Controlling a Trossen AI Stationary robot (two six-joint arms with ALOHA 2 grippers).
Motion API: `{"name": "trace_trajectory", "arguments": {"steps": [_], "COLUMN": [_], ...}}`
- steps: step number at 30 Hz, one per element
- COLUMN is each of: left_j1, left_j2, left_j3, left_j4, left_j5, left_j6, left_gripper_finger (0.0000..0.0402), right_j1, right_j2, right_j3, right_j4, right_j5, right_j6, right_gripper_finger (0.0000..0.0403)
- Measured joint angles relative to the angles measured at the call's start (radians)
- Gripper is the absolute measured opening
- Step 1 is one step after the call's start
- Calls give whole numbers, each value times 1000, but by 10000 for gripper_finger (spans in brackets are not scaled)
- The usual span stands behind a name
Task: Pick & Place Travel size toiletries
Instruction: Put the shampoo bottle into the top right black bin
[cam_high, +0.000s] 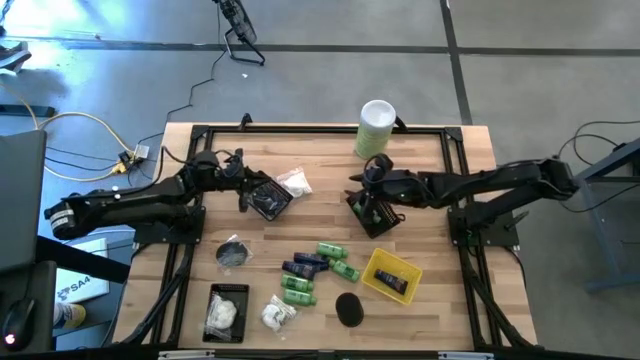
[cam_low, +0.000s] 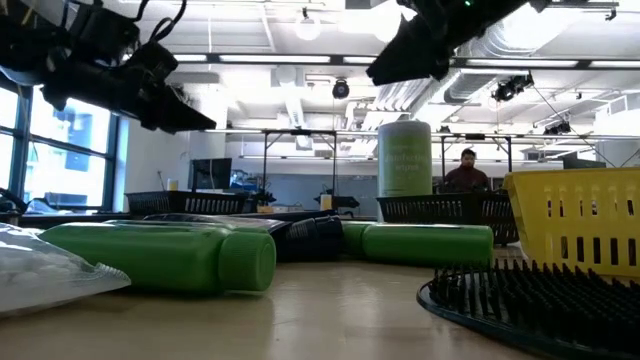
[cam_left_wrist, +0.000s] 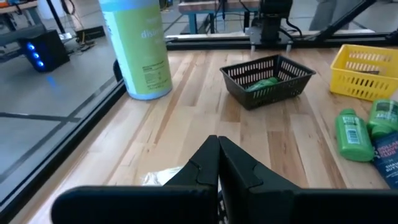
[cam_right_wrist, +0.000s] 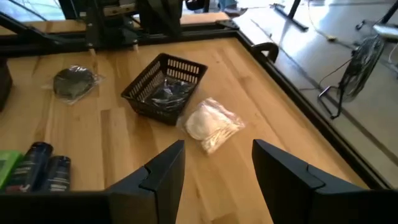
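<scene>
On the desk (cam_high: 420, 180), near its front middle, the loose toiletries are clustered: green bottles (cam_high: 335, 252) and navy tubes (cam_high: 305, 265), lying flat, long axes mostly across the desk. They are seen toward the front from the right gripper (cam_high: 362, 190), which hovers over a black basket (cam_high: 375, 212) with a green item inside; its fingers are spread, nothing held. The left gripper (cam_high: 243, 185), pressed together and empty, sits beside another black basket (cam_high: 268, 197). Both arms look about equally near.

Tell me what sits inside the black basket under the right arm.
The black basket holds a green bottle, seen over its rim. The wall hides whatever lies lower.
</scene>
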Motion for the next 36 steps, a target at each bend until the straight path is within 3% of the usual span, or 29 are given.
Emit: {"name": "trace_trajectory", "arguments": {"steps": [13,20,36], "left_j1": [-2,-2,-2], "left_j2": [1,1,1], "left_j3": [-1,-1,-1], "left_j4": [-16,-14,106], "left_j5": [-1,-1,-3], "left_j6": [5,-18,-20], "left_gripper_finger": [0,0,0], "right_j1": [8,70,166], "right_j2": [193,281,387], "right_j3": [214,275,276], "right_j4": [-218,-327,-330], "right_j5": [-182,-184,-182], "right_j6": [89,93,160], "right_gripper_finger": [179,179,179]}}
